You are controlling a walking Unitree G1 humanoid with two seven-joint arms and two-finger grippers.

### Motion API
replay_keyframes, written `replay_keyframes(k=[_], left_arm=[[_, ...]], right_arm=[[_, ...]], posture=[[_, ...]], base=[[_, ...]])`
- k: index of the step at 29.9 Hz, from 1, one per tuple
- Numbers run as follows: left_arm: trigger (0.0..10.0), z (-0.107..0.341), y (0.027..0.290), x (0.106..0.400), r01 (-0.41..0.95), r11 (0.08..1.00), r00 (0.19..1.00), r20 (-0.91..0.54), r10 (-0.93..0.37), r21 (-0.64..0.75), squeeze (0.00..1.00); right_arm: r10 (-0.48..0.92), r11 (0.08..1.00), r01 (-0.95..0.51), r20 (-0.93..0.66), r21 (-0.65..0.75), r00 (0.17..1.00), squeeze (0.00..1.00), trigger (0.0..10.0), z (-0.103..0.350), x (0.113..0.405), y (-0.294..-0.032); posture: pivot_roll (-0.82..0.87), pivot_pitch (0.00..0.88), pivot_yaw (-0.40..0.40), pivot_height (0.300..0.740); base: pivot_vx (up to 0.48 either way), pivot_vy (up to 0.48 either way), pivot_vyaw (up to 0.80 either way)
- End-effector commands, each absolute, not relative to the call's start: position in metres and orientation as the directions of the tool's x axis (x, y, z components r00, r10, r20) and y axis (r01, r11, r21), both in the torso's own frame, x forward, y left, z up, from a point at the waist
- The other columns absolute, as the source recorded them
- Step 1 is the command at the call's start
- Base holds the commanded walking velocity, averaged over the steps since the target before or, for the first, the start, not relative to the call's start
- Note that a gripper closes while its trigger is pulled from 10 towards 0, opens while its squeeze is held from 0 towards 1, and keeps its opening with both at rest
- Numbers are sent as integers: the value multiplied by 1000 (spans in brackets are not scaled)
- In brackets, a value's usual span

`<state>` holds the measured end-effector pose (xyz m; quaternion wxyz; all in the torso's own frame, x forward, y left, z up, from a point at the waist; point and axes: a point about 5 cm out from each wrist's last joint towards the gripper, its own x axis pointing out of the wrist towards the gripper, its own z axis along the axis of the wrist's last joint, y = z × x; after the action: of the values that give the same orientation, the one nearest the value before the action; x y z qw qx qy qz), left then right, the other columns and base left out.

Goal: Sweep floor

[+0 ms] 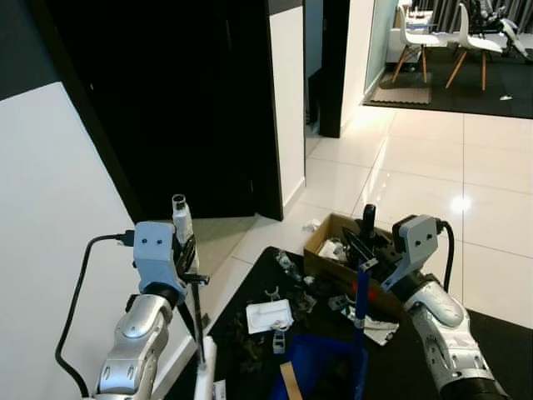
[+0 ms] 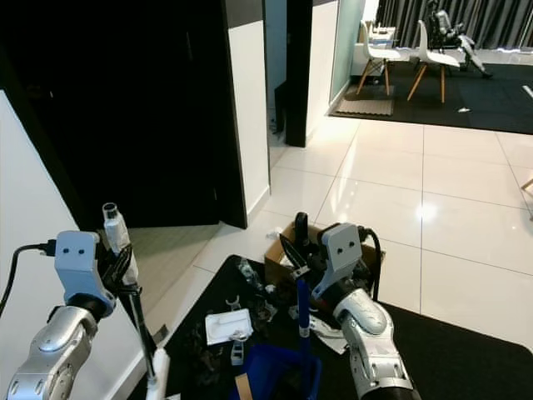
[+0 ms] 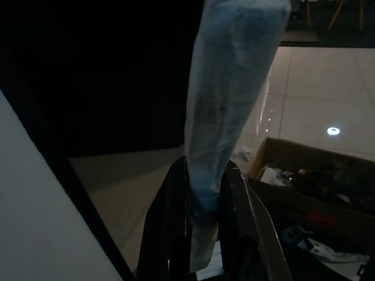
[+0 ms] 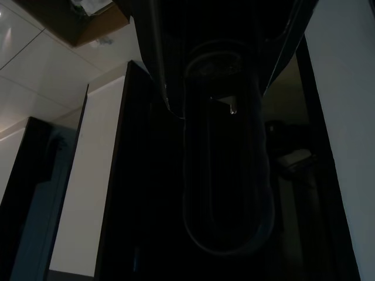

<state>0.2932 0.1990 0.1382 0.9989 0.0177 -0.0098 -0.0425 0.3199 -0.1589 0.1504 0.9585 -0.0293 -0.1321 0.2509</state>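
Observation:
My left gripper (image 1: 191,265) is shut on the broom handle (image 1: 180,218), whose pale wrapped top sticks up above the fingers (image 3: 176,234). The broom's black shaft (image 1: 200,329) runs down beside the white wall. My right gripper (image 1: 365,250) is shut on the upright blue handle (image 1: 361,298) of the blue dustpan (image 1: 323,365), which stands on the black mat at the bottom centre. In the dark right wrist view a looped handle end (image 4: 225,175) sits between the fingers. Litter (image 1: 268,317), including white plastic pieces and dark scraps, is scattered on the mat in front of the dustpan.
An open cardboard box (image 1: 326,263) full of rubbish stands on the far edge of the black mat (image 1: 500,333), just behind my right gripper. A white wall (image 1: 50,208) is close on the left, with a dark doorway (image 1: 183,108) ahead. Glossy white tiles (image 1: 433,175) stretch towards chairs (image 1: 416,37) far off.

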Motion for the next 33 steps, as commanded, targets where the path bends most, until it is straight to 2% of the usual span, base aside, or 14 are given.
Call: replay_keyframes(k=[1, 4, 7, 10, 12, 16, 26, 33], left_arm=[[10000, 144, 201, 294, 73, 996, 996, 44, -75, 56, 0], [10000, 142, 198, 295, 60, 998, 998, 23, -61, 13, 0], [10000, 136, 196, 297, -21, 999, 999, -27, 20, -33, 0], [10000, 133, 188, 292, 43, 992, 998, -30, -47, -120, 0], [10000, 131, 183, 289, 88, 991, 996, -12, -90, -98, 0], [10000, 129, 181, 287, 61, 996, 998, -25, -63, -57, 0], [10000, 139, 175, 294, 78, 991, 997, 16, -77, -106, 0], [10000, 123, 181, 292, 56, 997, 998, -37, -58, -57, 0]], right_arm=[[498, 867, -481, 307, -135, 811, 0, 10000, 165, 320, -153], [497, 867, -480, 308, -134, 811, 0, 10000, 165, 321, -152], [498, 866, -482, 308, -133, 810, 0, 10000, 165, 322, -151], [502, 864, -486, 302, -132, 810, 0, 10000, 164, 321, -150], [501, 865, -485, 300, -131, 812, 0, 10000, 163, 322, -150], [498, 866, -482, 298, -129, 814, 0, 10000, 163, 322, -151], [486, 873, -477, 291, -107, 824, 0, 10000, 160, 326, -150], [448, 893, -448, 212, -52, 868, 0, 10000, 129, 326, -156]], posture=[[3, 42, 84, 740], [1, 41, 82, 740], [-2, 40, 81, 740], [2, 43, 78, 740], [4, 44, 77, 740], [4, 47, 76, 740], [6, 39, 72, 740], [14, 38, 71, 740]], base=[[0, 0, 0], [0, 0, 0], [0, 0, 0], [0, 0, 0], [0, 0, 0], [0, 0, 0], [0, 0, 0], [0, 0, 0]])
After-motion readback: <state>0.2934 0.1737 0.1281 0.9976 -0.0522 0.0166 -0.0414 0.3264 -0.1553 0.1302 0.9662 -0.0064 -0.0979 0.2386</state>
